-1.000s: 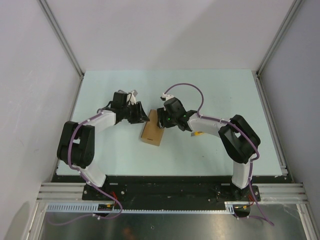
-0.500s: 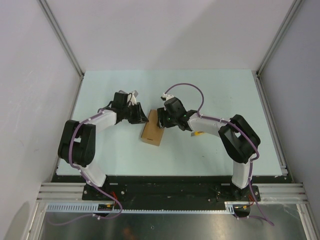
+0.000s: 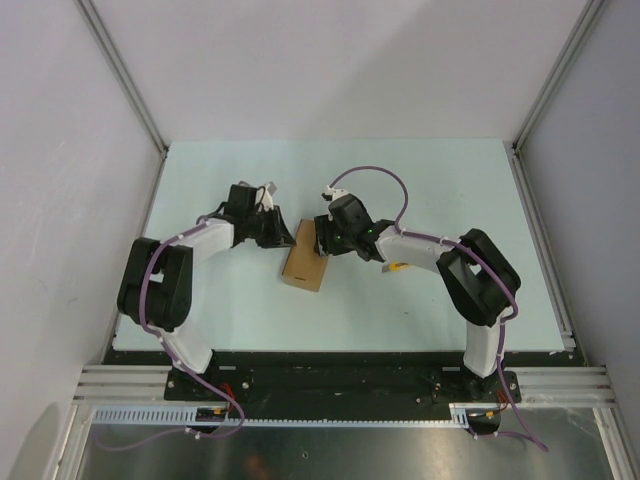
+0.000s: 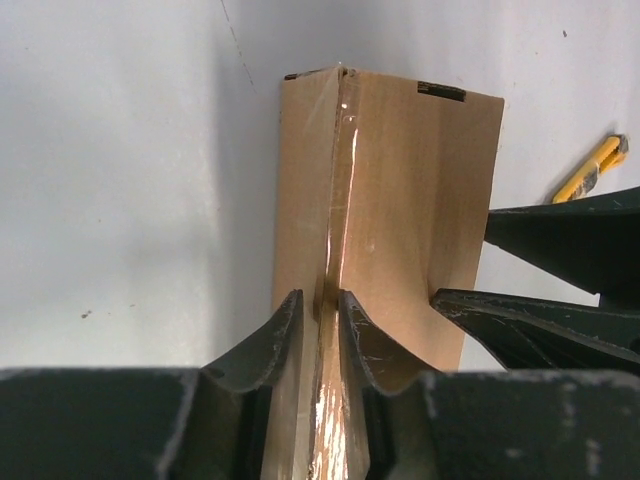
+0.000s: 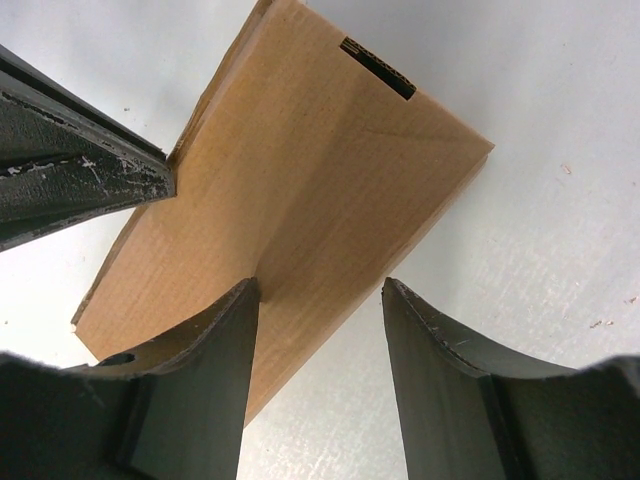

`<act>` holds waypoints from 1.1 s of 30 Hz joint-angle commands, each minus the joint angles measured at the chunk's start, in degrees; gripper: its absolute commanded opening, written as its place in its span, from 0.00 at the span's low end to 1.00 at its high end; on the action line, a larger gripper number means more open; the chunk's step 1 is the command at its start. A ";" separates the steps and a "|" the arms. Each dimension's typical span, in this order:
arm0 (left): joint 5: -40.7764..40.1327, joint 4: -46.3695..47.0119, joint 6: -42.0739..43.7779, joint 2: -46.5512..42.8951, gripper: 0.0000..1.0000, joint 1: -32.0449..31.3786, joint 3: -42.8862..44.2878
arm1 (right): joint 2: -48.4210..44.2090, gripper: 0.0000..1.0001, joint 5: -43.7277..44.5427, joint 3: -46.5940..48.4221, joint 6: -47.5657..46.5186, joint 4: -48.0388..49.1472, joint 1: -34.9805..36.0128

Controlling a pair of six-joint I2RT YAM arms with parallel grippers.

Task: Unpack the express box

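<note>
The express box [image 3: 304,268] is a flat brown cardboard box lying mid-table between the two arms. In the left wrist view my left gripper [image 4: 320,310] is shut on a raised flap edge along the box's [image 4: 400,190] taped seam. My right gripper [image 5: 320,295] is open at the box's [image 5: 300,180] right long side. Its left finger [image 5: 215,340] rests on the box top and its right finger hangs over the bare table. In the top view the left gripper [image 3: 288,236] and right gripper [image 3: 322,242] are at opposite long sides of the box.
A yellow-and-black utility knife [image 3: 396,268] lies on the table under the right forearm; it also shows in the left wrist view [image 4: 592,168]. The pale table [image 3: 250,300] is fenced by white walls and metal rails.
The left arm has shifted very slightly. The box and the right gripper have not visibly moved.
</note>
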 commanded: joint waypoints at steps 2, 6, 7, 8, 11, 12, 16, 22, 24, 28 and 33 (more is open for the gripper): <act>-5.63 -5.49 2.28 1.37 0.23 2.05 1.54 | 2.54 0.56 1.28 0.96 -0.64 -2.67 -0.47; -6.33 -6.72 2.37 1.19 0.23 2.31 1.72 | 3.24 0.55 1.37 0.96 -0.03 -3.02 -0.90; -6.07 -6.90 2.46 1.36 0.23 2.57 1.80 | 3.33 0.54 1.37 0.96 0.06 -3.11 -1.17; -5.29 -6.90 2.54 1.45 0.23 2.66 2.07 | 3.42 0.54 1.28 0.96 0.32 -3.28 -1.26; -5.02 -7.42 2.72 2.15 0.23 2.66 2.33 | 3.86 0.54 1.37 0.96 0.68 -3.64 -1.43; -5.02 -7.51 2.63 2.50 0.23 2.66 2.33 | 3.95 0.53 1.37 0.96 0.77 -3.64 -1.52; -6.25 -8.13 1.93 3.91 0.22 2.75 2.33 | 4.12 0.53 1.55 0.96 1.03 -4.16 -1.78; -8.96 -9.88 1.32 5.14 0.20 2.75 2.51 | 3.86 0.52 1.55 0.96 1.29 -4.34 -2.05; -9.85 -10.67 1.31 5.40 0.19 2.75 2.51 | 3.86 0.52 1.55 0.96 1.29 -4.34 -2.14; -11.08 -11.73 1.75 5.49 0.18 2.75 2.95 | 4.03 0.52 1.46 0.96 1.47 -4.52 -2.31; -12.84 -12.96 2.19 5.23 0.18 2.75 3.21 | 4.21 0.52 1.46 0.96 1.47 -4.78 -2.57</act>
